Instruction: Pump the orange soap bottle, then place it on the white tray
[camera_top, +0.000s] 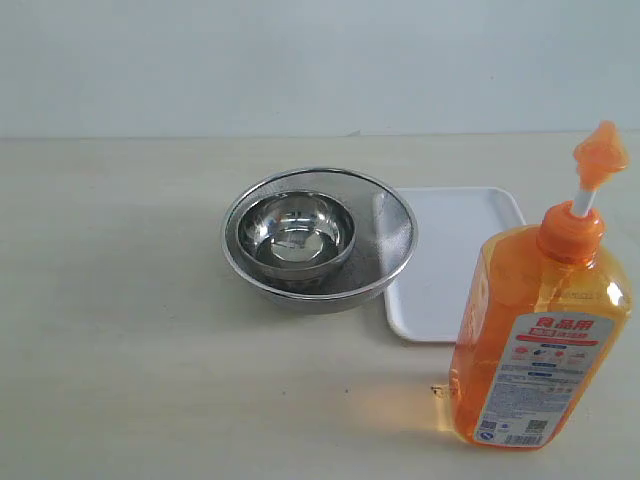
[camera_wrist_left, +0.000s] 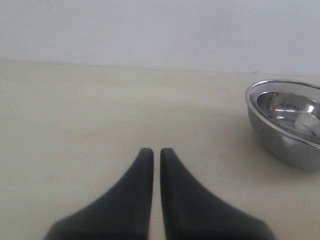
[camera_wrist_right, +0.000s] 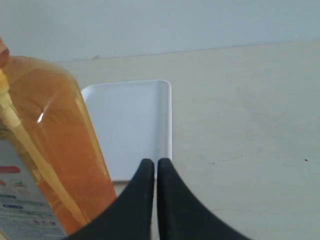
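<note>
Right pincer (camera_wrist_right: 152, 162): fingers pressed together, nothing held. Orange soap bottle (camera_top: 540, 340) stands upright on the desk (camera_top: 120, 380), just beside that pincer and outside its fingers, in front of the white tray (camera_top: 450, 260). Bottle: translucent orange, orange pump head on white stem, white-and-red label. Left pincer (camera_wrist_left: 152, 151): closed, empty.

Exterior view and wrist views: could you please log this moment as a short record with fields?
orange soap bottle: standing on the table, in front of the tray, not on it; pump stem raised
white tray: flat on the table, nothing seen on it
mesh strainer: left of the tray, a steel bowl inside it
left gripper: shut, holding nothing
right gripper: shut, holding nothing, beside the bottle
task status: bottle not yet gripped or placed
</note>
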